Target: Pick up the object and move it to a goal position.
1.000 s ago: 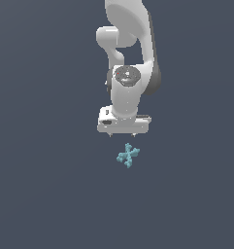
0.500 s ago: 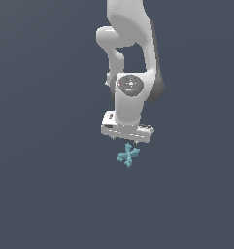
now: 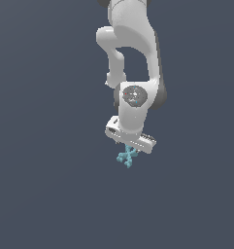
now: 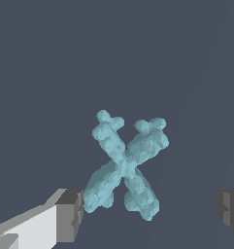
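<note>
Because a grasp is evidently being prepared, the gripper (image 3: pixel 128 149) is held directly above the object (image 3: pixel 126 158), its two grey fingertips (image 4: pixel 70 214) spread apart and released, with nothing clasped. The object is seen lying on the dark surface (image 3: pixel 45 194) between them, one arm just beside a fingertip. One object and one gripper are counted.

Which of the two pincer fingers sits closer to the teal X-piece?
The light one with the dark pad: it nearly touches an arm of the X-piece; the other finger stands well clear.
</note>
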{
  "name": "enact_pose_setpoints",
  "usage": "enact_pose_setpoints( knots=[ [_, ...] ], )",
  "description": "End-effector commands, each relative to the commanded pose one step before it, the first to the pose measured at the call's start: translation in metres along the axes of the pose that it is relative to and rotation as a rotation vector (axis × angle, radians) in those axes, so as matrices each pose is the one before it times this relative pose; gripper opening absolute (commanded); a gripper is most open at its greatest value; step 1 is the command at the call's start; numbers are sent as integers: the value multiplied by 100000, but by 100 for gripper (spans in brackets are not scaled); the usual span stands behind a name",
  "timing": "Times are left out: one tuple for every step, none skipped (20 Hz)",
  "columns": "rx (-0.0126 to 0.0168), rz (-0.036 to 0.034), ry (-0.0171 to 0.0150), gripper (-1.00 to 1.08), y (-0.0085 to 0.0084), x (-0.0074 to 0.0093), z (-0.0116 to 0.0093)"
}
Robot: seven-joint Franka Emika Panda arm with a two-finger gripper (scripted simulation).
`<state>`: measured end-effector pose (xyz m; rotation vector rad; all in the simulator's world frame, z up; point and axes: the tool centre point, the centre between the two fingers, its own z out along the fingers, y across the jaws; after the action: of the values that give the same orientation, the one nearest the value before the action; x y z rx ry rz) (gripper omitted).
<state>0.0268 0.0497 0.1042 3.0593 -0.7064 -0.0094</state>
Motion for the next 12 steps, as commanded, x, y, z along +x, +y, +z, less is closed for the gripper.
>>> enact_pose_setpoints(
  knots=[
    [131, 4732, 188, 100, -363, 174, 447],
    [36, 1504, 51, 100, -122, 43, 152],
    [32, 1371, 47, 100, -112, 36, 139],
    [29, 1241, 43, 100, -101, 31, 126],
    [26, 1110, 39, 100, -90, 27, 113],
    [23, 978, 35, 100, -80, 22, 100],
    [19, 848, 31, 100, -69, 18, 87],
    [16, 715, 26, 100, -60, 14, 73],
    [13, 587, 22, 100, -48, 12, 60],
    [10, 455, 17, 100, -38, 8, 47],
    [7, 327, 12, 100, -26, 7, 33],
    [4, 195, 7, 100, -16, 3, 20]
  ],
)
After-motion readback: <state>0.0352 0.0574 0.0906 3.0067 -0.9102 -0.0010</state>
